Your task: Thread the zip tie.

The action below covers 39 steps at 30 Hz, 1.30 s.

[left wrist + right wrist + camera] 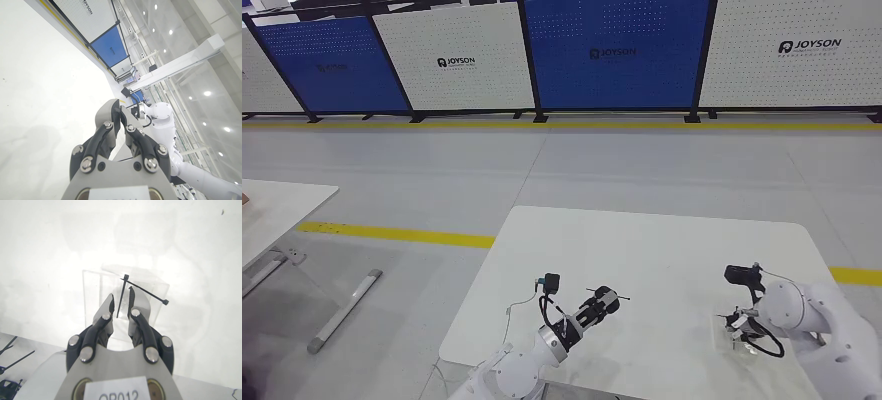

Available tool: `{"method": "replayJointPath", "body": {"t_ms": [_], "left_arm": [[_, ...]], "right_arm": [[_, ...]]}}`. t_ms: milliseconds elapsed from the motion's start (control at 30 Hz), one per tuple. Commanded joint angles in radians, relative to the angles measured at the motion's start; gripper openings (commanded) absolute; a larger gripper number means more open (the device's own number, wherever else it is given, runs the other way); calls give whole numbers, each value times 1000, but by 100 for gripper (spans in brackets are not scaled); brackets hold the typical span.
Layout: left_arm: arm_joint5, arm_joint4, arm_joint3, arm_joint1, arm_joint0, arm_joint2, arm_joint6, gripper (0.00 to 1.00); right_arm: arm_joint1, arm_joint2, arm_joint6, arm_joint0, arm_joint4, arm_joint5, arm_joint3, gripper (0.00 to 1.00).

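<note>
At the table's (662, 250) six o'clock edge, nearest the robot, the left gripper (604, 298) pointed toward two o'clock. Its jaws were pinched on a black zip tie (623, 297) whose thin ends stuck out to either side. Its wrist view showed the pads (116, 117) pressed almost together on it. Toward three o'clock from it, the right gripper (121, 292) hung over a clear box (91, 291). Its jaws were narrowly parted around one of two crossed ties (165, 302) standing inside, with a gap on either side. Beyond the table, at twelve o'clock, ran a yellow floor line (392, 233) and blue and white panels (617, 50).
</note>
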Motion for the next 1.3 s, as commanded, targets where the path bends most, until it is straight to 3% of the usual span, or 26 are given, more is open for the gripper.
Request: {"method": "replayJointPath", "body": {"t_ms": [0, 133, 267, 567, 700, 900, 1067, 1267], "left_arm": [[0, 0, 0, 0, 0, 0, 0, 0], [0, 0, 0, 0, 0, 0, 0, 0], [0, 0, 0, 0, 0, 0, 0, 0], [0, 0, 0, 0, 0, 0, 0, 0], [0, 0, 0, 0, 0, 0, 0, 0], [0, 0, 0, 0, 0, 0, 0, 0], [0, 0, 0, 0, 0, 0, 0, 0], [0, 0, 0, 0, 0, 0, 0, 0]], "right_arm": [[-1, -7, 0, 5, 1, 0, 6, 21], [-2, -19, 0, 18, 5, 0, 19, 17], [-4, -28, 0, 30, 14, 0, 32, 0], [4, -9, 0, 17, 20, 0, 4, 0], [21, 52, 0, -36, 17, 0, -65, 0], [42, 234, -2, -172, 32, 0, -229, 0], [30, 378, -161, -314, 39, 0, -346, 0], [21, 387, -164, -324, 52, 0, -339, 0]]}}
